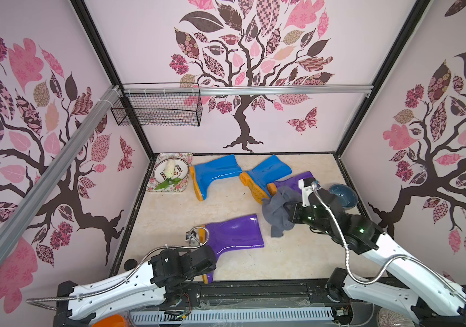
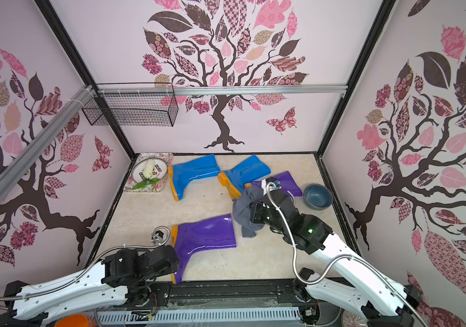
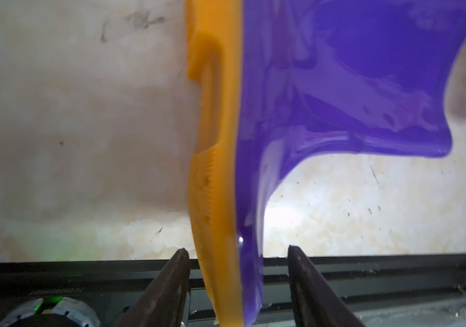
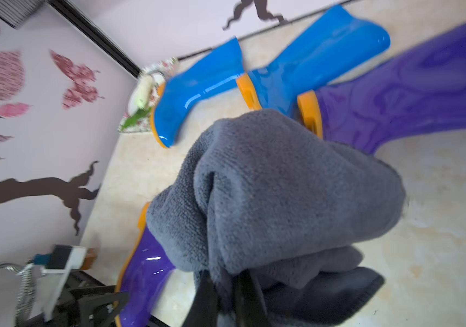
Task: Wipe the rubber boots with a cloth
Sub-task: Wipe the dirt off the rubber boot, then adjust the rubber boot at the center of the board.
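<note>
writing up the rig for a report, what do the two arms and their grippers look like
Both the left arm and right arm have glossy white shells with small holes, turning black at the joints and wrists. A ribbed silver conduit loops along each. A green light glows on the right wrist. The left gripper and right gripper have slim, dark, tapered fingers.

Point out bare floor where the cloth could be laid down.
Bare floor lies between the tray, the blue boot beside it and the near purple boot. Crowded at the back right: other blue boot, far purple boot, cloth, bowl.
</note>
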You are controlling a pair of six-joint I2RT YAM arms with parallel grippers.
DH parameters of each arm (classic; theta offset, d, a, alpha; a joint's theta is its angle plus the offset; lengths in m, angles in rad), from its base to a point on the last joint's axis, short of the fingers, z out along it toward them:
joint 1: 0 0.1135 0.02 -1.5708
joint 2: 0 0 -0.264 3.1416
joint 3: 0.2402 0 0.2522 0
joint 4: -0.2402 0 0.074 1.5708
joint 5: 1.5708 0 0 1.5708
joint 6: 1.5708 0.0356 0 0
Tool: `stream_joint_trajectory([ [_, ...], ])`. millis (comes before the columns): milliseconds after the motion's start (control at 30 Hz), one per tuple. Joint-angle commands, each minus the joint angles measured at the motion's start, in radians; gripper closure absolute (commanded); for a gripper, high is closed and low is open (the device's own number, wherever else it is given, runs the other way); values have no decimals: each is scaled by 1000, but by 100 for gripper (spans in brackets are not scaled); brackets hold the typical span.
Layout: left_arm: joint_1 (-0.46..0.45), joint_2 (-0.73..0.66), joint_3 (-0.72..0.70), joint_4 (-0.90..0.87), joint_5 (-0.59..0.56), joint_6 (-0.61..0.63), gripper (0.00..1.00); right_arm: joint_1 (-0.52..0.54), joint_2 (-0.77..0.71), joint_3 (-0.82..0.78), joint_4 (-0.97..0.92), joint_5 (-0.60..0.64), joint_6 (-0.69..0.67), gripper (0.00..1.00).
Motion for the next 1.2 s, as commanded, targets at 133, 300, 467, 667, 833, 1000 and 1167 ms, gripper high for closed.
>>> stream_joint_trajectory([
  [133,-1,209,249,-13,-40,312,34,-1,-34,159,-225,23,-93,100],
  [300,-18,410,344,89,-29,537,32,-1,-65,226,-276,63,-103,100],
  [467,-111,625,438,183,-79,724,32,-2,-84,302,-336,85,-119,100],
  [667,-161,879,524,249,-169,877,33,-2,-118,408,-409,121,-140,100],
  [833,-160,1015,553,336,-186,970,34,-2,-140,463,-454,134,-148,100],
  [1000,-124,1100,574,398,-194,1011,36,-1,-154,492,-485,139,-153,100],
  [1167,-63,1164,617,419,-205,1040,42,-1,-172,487,-496,138,-150,100],
])
